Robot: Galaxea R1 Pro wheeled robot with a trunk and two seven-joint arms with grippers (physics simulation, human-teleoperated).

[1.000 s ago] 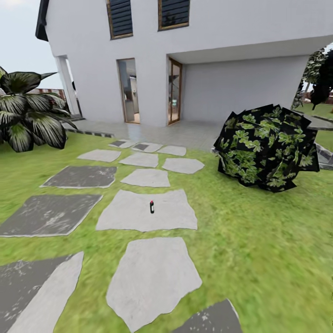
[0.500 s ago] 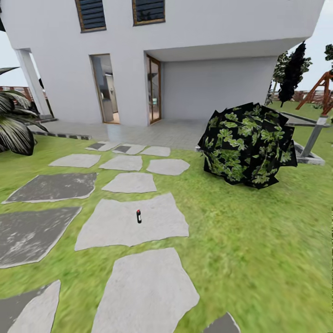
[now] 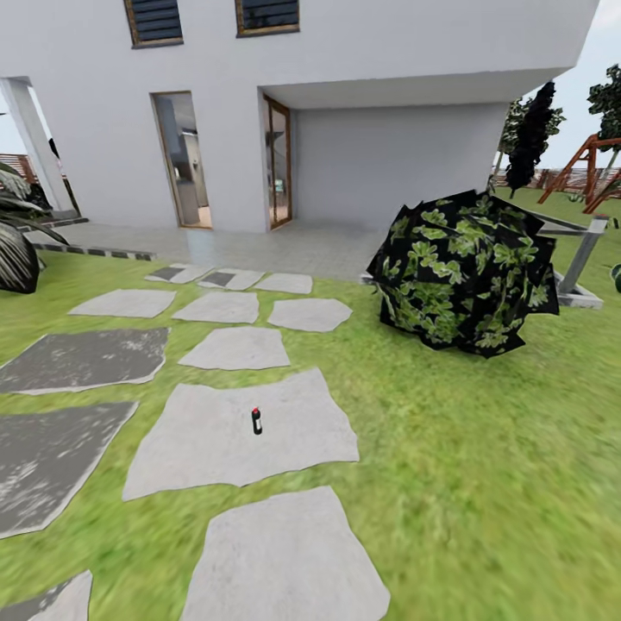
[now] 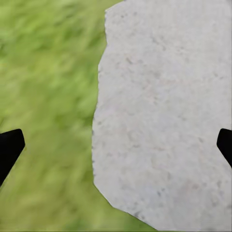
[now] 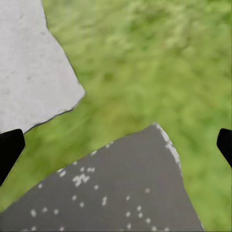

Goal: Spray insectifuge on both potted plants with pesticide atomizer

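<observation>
Left gripper (image 4: 116, 145) fingers spread wide, empty; right gripper (image 5: 116, 145) likewise. Pesticide atomizer (image 3: 256, 421) upright on stepping stone (image 3: 216, 448), 12 o'clock ahead. Probably light, rigid, slick, tippy: grasp mid-body, below the red cap.

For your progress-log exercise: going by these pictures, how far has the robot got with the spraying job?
Nothing looks done yet. The pesticide atomizer stands upright and untouched on a pale stepping stone ahead in the head view. In hand: only the approach. The left hand and right hand hang open and empty over grass and paving. Left: reach the bottle, pick it up, find both potted plants and spray them fully.
</observation>
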